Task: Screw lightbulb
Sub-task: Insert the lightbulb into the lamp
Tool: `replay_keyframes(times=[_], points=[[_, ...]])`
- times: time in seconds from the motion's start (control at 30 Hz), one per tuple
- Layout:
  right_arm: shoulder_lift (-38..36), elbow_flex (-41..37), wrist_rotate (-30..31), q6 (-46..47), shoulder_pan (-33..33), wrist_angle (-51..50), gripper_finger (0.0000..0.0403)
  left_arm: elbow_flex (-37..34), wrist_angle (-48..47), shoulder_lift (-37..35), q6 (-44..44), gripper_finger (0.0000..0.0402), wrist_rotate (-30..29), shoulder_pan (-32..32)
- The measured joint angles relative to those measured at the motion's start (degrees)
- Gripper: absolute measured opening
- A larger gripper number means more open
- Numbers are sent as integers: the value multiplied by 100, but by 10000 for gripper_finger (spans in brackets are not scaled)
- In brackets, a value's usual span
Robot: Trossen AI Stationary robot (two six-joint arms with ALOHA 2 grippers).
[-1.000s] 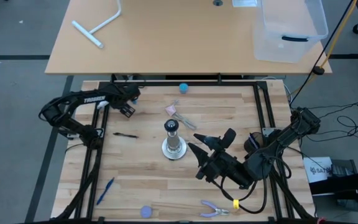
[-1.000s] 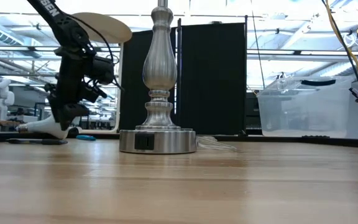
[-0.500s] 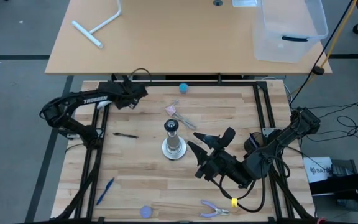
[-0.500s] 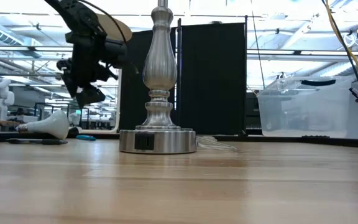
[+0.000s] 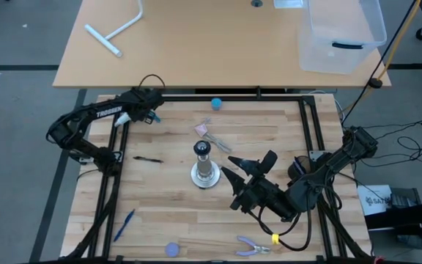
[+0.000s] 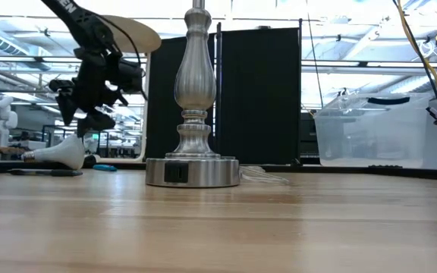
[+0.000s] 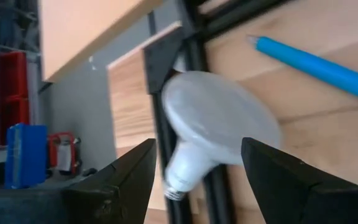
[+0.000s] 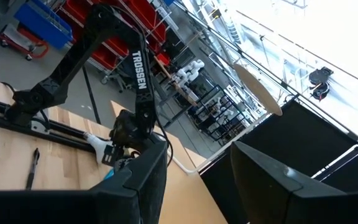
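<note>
Left gripper (image 5: 154, 114) hangs above the far-left corner of the wooden table (image 5: 167, 198), its 2 fingers (image 7: 114, 180) spread apart with nothing clamped between them. Seen from its wrist camera, the lightbulb (image 7: 213, 127) lies on its side just ahead of the fingertips, framed by the gap but not touched, its white globe resting against the black frame rail (image 7: 160, 130) at the table's edge and its silvery screw neck pointing off the table. A blue pen (image 7: 319, 68) lies on the wood just beside the globe. In the low view the same bulb (image 6: 58, 154) rests on the tabletop directly below the raised left gripper (image 6: 89, 102).

Right gripper (image 5: 247, 170) waits over the right half of the table, near the lamp stand (image 5: 205, 167), its 2 fingers (image 8: 272, 186) also apart and holding nothing. The silver lamp stand (image 6: 193, 114) stands upright near the table's centre, well apart from the bulb. A small blue ball (image 5: 216, 104) sits at the far edge, pliers (image 5: 253, 246) at the near edge.
</note>
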Motion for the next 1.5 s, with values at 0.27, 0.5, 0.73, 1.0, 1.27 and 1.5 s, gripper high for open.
replay_keyframes(times=[0.27,0.5,0.73,1.0,1.27,1.5], points=[[-1,0,-3,283,4,-332,171,-2,490,-2,450,240,970,221],[-2,2,-7,358,4,-388,171,-2,686,0,513,240,1290,135],[-2,2,-35,349,4,-430,171,-4,1136,0,650,240,1799,-291],[-2,2,-46,232,0,-430,171,601,592,0,912,241,1619,-914],[-2,2,-57,78,0,-528,171,1800,-723,0,2198,240,1456,-1266],[-2,2,-60,78,0,-628,171,2990,-2904,204,1602,241,996,-1144]])
